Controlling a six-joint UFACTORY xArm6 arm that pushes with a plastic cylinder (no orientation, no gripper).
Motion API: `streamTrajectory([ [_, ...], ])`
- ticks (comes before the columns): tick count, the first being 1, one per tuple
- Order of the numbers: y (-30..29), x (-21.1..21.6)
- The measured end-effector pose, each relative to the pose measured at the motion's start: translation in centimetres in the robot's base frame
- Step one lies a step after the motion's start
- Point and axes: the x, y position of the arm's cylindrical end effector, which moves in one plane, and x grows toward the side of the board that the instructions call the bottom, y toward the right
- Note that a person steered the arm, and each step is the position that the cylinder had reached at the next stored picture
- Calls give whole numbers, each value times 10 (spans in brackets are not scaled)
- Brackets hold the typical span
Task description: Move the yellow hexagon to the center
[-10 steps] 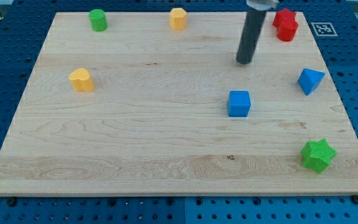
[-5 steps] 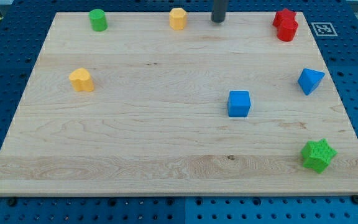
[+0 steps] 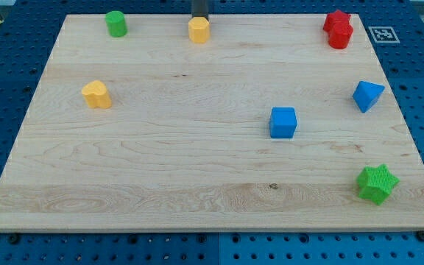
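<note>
The yellow hexagon (image 3: 199, 30) sits near the top edge of the wooden board (image 3: 160, 147), left of the middle. My tip (image 3: 199, 18) is directly behind it at the view's top, touching or almost touching its far side. Only the lowest part of the rod shows.
A green cylinder (image 3: 115, 23) is at the top left. A yellow heart-like block (image 3: 96, 94) is at the left. A blue cube (image 3: 283, 122) is right of centre. A blue triangle (image 3: 366, 96), two red blocks (image 3: 338, 29) and a green star (image 3: 376, 183) are on the right.
My tip moved left along the top edge to just behind the yellow hexagon. The hexagon shifted a little left and down from its earlier spot.
</note>
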Motion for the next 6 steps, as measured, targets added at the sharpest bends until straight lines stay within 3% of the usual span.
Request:
streamTrajectory([
  [6, -48, 153],
])
